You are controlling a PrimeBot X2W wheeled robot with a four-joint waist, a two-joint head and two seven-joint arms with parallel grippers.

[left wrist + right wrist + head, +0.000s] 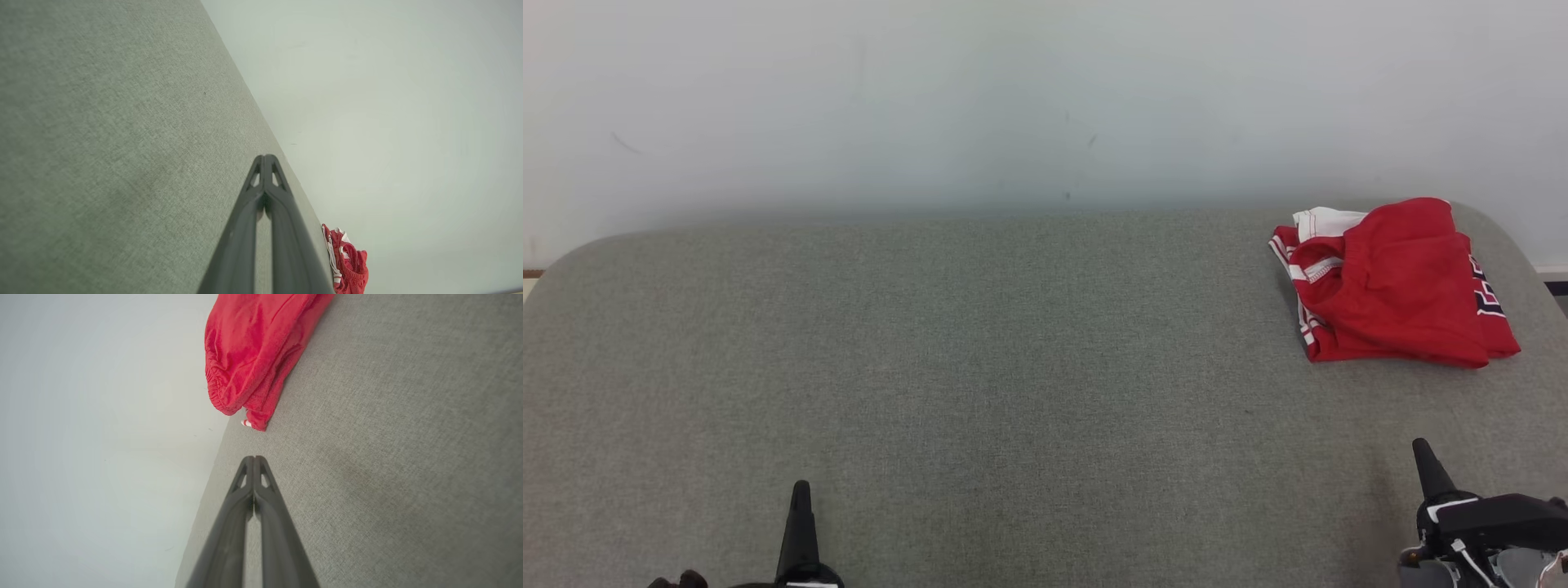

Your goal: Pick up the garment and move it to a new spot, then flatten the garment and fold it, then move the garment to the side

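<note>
A folded red garment (1392, 286) with white trim lies at the far right corner of the grey fabric-covered table (1013, 367), close to the pale wall (1013, 98). The left claw (800, 488) and right claw (1421, 446) rest at the near edge, fingers pressed together, holding nothing, well apart from the cloth.

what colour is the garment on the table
Red with white trim; the garment shows best in the head view.
</note>
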